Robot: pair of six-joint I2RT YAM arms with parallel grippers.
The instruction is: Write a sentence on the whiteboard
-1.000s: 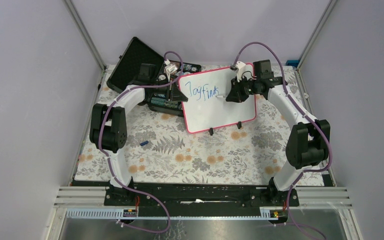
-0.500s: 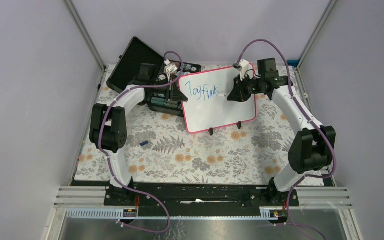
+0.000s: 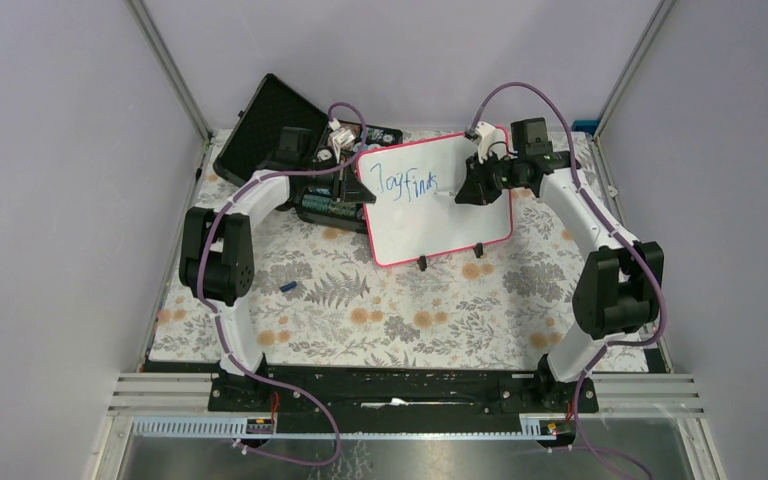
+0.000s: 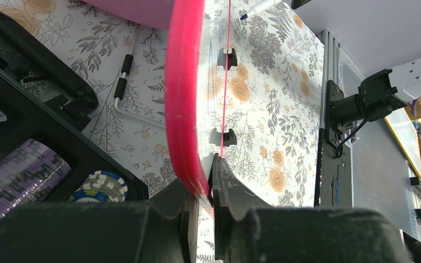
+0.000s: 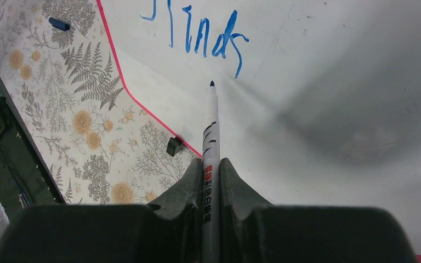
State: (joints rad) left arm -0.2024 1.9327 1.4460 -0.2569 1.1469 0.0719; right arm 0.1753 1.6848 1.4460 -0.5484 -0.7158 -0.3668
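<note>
The whiteboard (image 3: 440, 225), glossy white with a pink-red frame, stands tilted at the back of the table on small black feet. Blue writing (image 3: 407, 185) runs along its upper part. My left gripper (image 3: 360, 192) is shut on the board's left edge; the left wrist view shows the pink frame (image 4: 182, 98) pinched between the jaws of this gripper (image 4: 208, 175). My right gripper (image 5: 212, 167) is shut on a white marker (image 5: 211, 131). The marker's dark tip points at the board just past the last letter of the writing (image 5: 208, 38). Whether the tip touches the whiteboard (image 5: 334, 82) I cannot tell.
An open black case (image 3: 280, 140) with poker chips (image 4: 101, 186) lies right behind and left of the board. A small blue cap (image 3: 288, 287) rests on the floral tablecloth (image 3: 400, 310). Grey walls and metal rails enclose the table.
My right gripper with the marker has drawn slightly right and back from the end of the writing, and its elbow has shifted. The left gripper and the board have stayed put.
</note>
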